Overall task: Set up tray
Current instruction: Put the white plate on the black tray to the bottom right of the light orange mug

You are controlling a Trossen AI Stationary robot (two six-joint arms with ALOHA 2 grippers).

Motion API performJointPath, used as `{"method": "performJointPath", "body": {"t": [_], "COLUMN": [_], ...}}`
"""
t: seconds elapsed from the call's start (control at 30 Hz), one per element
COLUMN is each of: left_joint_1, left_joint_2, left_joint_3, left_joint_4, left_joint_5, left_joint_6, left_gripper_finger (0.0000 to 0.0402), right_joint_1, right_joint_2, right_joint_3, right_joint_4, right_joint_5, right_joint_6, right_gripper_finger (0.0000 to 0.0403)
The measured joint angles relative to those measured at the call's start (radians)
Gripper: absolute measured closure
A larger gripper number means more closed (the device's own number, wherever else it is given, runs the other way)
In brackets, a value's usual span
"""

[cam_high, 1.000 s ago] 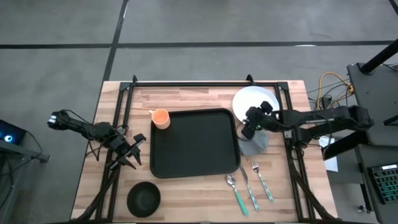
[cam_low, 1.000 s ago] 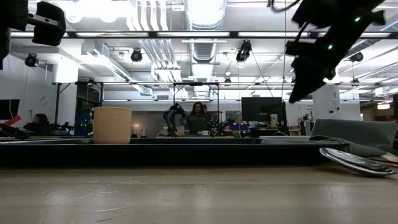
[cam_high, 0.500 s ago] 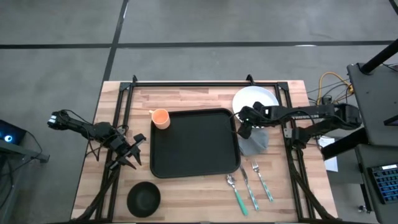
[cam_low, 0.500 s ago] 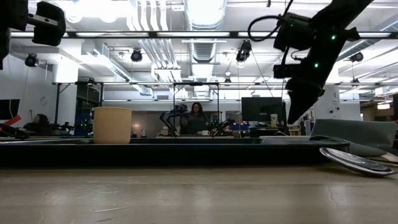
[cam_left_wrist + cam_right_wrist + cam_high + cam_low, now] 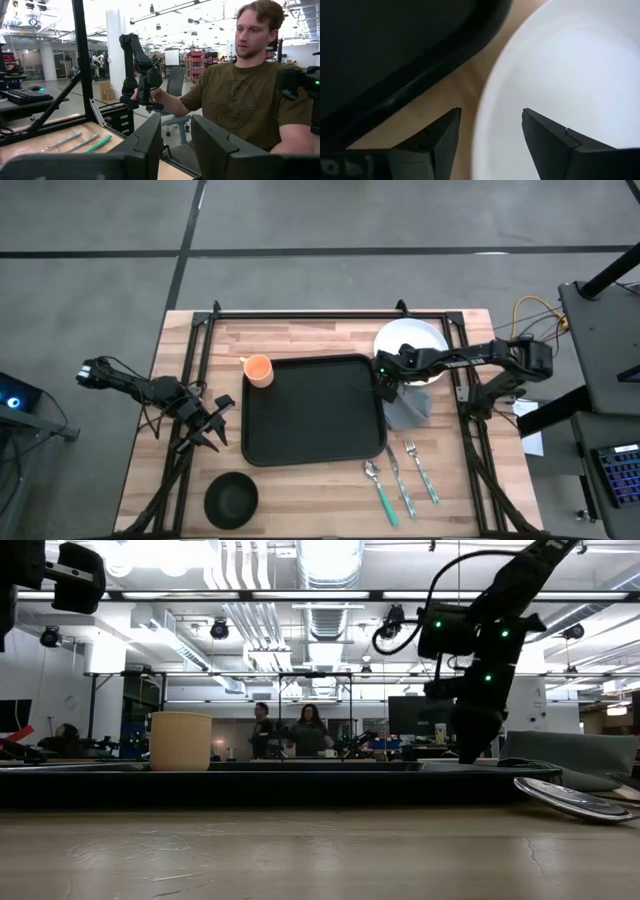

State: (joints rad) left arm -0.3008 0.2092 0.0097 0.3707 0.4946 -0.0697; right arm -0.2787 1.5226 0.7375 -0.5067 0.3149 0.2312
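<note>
The large black tray (image 5: 313,408) lies flat in the middle of the table. A round white plate (image 5: 418,338) rests on the wood just past the tray's far right corner. My right gripper (image 5: 386,384) points steeply down over the plate's near left rim, beside the tray's right rim. In the right wrist view my right gripper (image 5: 490,120) is open, with the plate's rim (image 5: 482,125) showing between its fingers and the tray's rim (image 5: 420,80) close by. My left gripper (image 5: 212,425) waits open at the table's left edge.
An orange cup (image 5: 258,370) stands at the tray's far left corner and a black bowl (image 5: 231,498) at the near left. A grey napkin (image 5: 410,410) lies right of the tray, with cutlery (image 5: 400,475) nearer. A person (image 5: 250,95) sits beyond the table.
My right gripper has sunk and gone toward the table's left, from over the napkin to the plate's near left rim by the tray's edge, and has tipped more steeply down. Its fingers stay open.
</note>
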Motion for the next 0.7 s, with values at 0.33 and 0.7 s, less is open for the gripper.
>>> {"method": "performJointPath", "body": {"t": [0.33,0.7], "left_joint_1": [0.0,0.0], "left_joint_2": [0.0,0.0], "left_joint_3": [0.0,0.0], "left_joint_4": [0.0,0.0], "left_joint_5": [0.0,0.0], "left_joint_6": [0.0,0.0], "left_gripper_finger": [0.0313,0.0313], "right_joint_1": [-0.07,-0.075], "right_joint_2": [0.061,0.064], "right_joint_3": [0.015,0.015], "right_joint_4": [-0.004,-0.012], "right_joint_5": [-0.02,-0.036], "right_joint_6": [-0.003,-0.037], "right_gripper_finger": [0.0207,0.0305]}}
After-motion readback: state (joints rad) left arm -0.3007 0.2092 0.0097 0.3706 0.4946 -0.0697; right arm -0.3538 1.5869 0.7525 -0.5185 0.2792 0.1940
